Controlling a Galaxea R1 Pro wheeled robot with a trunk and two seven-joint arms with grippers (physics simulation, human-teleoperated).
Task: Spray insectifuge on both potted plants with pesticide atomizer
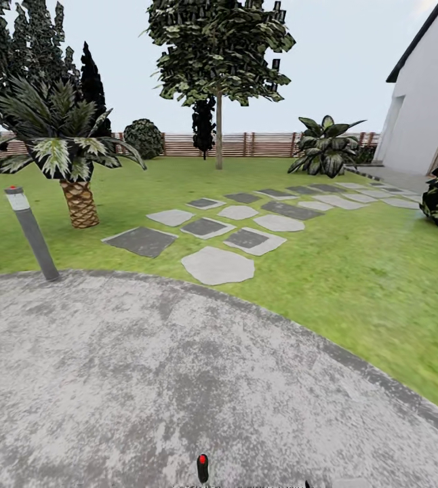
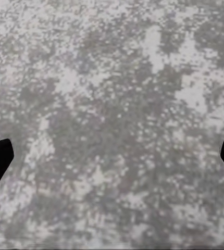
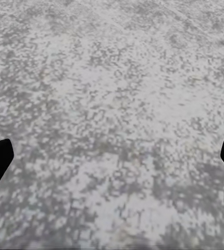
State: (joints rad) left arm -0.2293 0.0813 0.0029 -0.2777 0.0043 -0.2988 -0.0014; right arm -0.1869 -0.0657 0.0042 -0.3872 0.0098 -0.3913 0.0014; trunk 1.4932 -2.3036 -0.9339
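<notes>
Both arms hang low, wrist cameras facing the mottled grey patio (image 1: 178, 379). The left gripper (image 2: 112, 156) and the right gripper (image 3: 112, 156) each have their dark fingertips spread wide at opposite picture edges, with nothing between them. Beyond the patio's curved edge lies the lawn (image 1: 354, 271), with stepping stones (image 1: 217, 264), a bollard light (image 1: 32, 234) at the patio's rim, a palm (image 1: 63, 149) and a slatted fence (image 1: 260, 144). The atomizer and the potted plants' places cannot be told.
</notes>
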